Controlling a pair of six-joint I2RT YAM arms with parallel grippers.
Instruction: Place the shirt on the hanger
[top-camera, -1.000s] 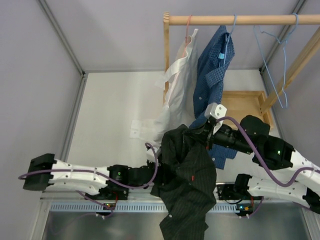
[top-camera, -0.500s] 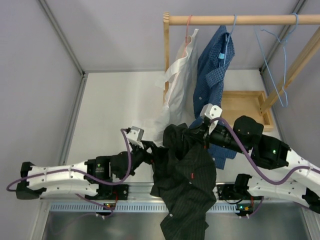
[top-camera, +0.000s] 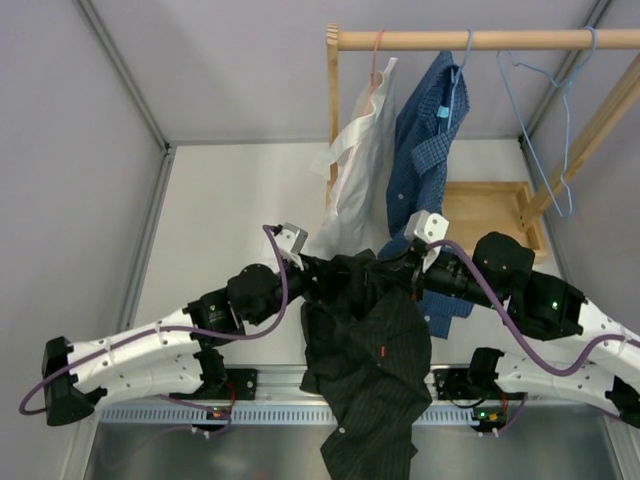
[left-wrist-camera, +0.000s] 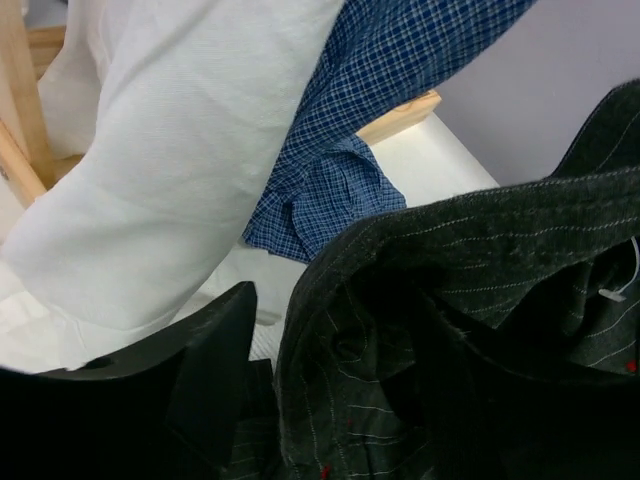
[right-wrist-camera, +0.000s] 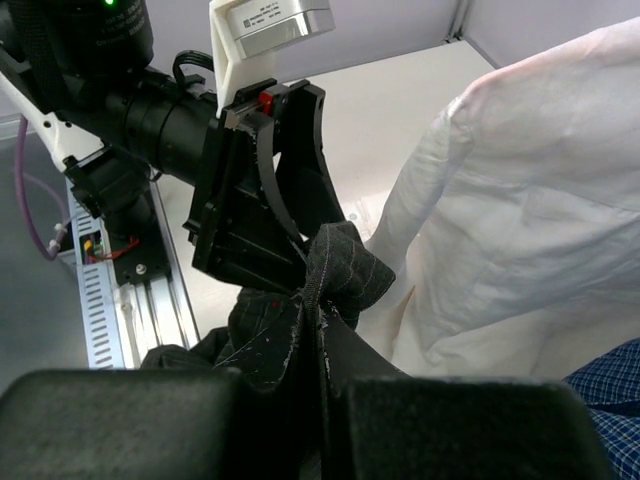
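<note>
- Top external view for the layout: shirt (top-camera: 365, 350) bunched in mid-air between the two arms, over the near edge of the worktop (top-camera: 230, 220), most of it drooping towards the bases.
- Hanger (top-camera: 568, 150) bare on the wooden rail (top-camera: 480, 39), far right, well apart from the shirt. White shirt (top-camera: 355, 190) and blue checked shirt (top-camera: 425, 130) further left on the same rail.
- Right gripper (top-camera: 388, 268): jaws together, clamped on a fold near the top of the shirt and carrying its weight.
- Left gripper (top-camera: 325, 278): jaws apart, set about a neighbouring fold, not visibly pinching it.
- Likely handling: soft, limp and light, with no shape of its own; prone to slumping, twisting and folding over itself.
- Best taken at the collar or shoulder seams, at two points spread wide, to open the neck for the wire.
- Both wrist views: the gap between the left jaws; right one only: the cloth nipped in the right pair.
- Left wrist view only: a rolled edge of the dark cloth close up, possibly the collar, faint stripes showing.
- From above only: the hanger, out of reach of both wrist views.
</note>
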